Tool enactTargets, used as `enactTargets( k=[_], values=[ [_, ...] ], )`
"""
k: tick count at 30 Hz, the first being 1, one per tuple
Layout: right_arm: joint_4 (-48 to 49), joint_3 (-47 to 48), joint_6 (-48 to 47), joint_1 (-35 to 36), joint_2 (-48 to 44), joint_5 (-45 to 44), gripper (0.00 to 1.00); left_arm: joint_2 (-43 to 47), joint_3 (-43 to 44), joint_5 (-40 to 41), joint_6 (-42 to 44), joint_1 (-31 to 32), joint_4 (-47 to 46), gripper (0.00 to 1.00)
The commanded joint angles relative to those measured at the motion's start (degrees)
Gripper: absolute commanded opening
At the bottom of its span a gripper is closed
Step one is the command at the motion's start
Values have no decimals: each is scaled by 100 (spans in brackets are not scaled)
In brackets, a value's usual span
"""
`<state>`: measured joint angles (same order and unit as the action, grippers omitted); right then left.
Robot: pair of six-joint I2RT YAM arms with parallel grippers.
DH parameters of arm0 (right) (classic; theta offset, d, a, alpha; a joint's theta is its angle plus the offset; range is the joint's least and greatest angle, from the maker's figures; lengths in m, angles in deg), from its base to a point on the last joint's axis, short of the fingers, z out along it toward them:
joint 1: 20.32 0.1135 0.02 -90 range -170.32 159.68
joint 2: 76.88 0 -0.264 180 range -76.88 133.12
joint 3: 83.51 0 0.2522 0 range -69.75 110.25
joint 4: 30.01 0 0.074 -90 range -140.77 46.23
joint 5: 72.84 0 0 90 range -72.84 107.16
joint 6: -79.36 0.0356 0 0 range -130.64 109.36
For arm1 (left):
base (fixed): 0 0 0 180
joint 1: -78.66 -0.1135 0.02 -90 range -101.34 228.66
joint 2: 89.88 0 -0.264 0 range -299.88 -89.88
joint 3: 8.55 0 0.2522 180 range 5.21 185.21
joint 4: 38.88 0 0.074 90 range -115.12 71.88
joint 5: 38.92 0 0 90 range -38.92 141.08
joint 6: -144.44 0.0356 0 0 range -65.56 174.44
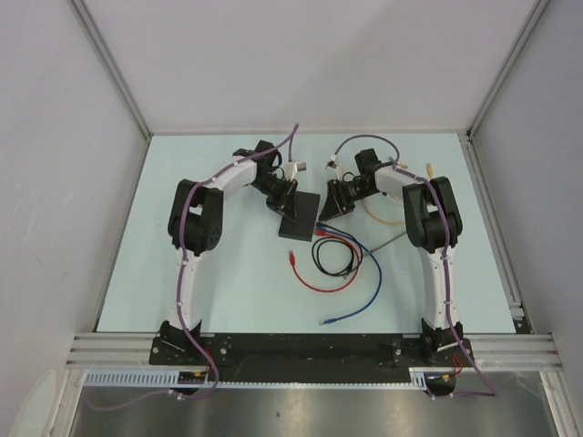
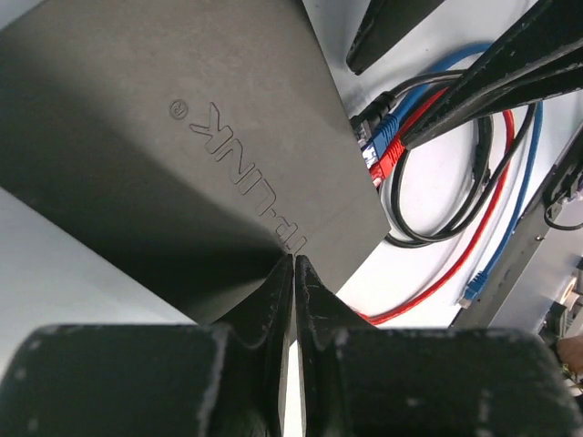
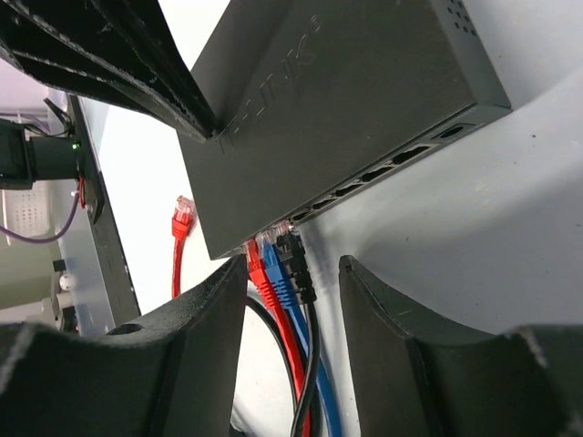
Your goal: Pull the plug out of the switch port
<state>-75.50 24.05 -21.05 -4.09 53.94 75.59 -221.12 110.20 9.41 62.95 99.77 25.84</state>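
The matte-black switch (image 1: 301,218) lies flat mid-table, with sockets along its right edge. Red (image 3: 257,264), blue (image 3: 277,275) and black (image 3: 297,266) plugs sit side by side in its ports (image 3: 364,177). My left gripper (image 2: 293,261) is shut and empty, its tips pressed down on the switch top (image 2: 182,137). It also shows in the top view (image 1: 285,206) and the right wrist view (image 3: 208,130). My right gripper (image 3: 291,273) is open. Its fingers straddle the three plugs without touching them, seen just right of the switch in the top view (image 1: 326,211).
Red (image 1: 319,284), blue (image 1: 363,296) and black (image 1: 333,257) cables coil on the table in front of the switch. The red cable's loose end (image 3: 182,215) lies near it. A beige cable loop (image 1: 381,217) and a grey rod (image 1: 392,240) lie by the right arm.
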Motion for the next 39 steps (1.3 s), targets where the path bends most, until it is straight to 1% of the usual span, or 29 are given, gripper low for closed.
enactTargets(
  k=[1,10,19,33,39],
  values=[
    [-114,244,-206,65,101,89,49,-33,66,203,54,-1,-7,10],
    [-150,279,-347,144,224,28,41,-60,39,335,19,-1,-33,10],
    [-273,358,-462,135,294,247,40,-77,13,379,10,8,-42,10],
    [-273,446,-514,267,391,-60,35,-86,13,397,10,25,-42,10],
    [-282,437,-532,302,409,-201,32,-103,22,414,10,25,-42,10]
  ],
)
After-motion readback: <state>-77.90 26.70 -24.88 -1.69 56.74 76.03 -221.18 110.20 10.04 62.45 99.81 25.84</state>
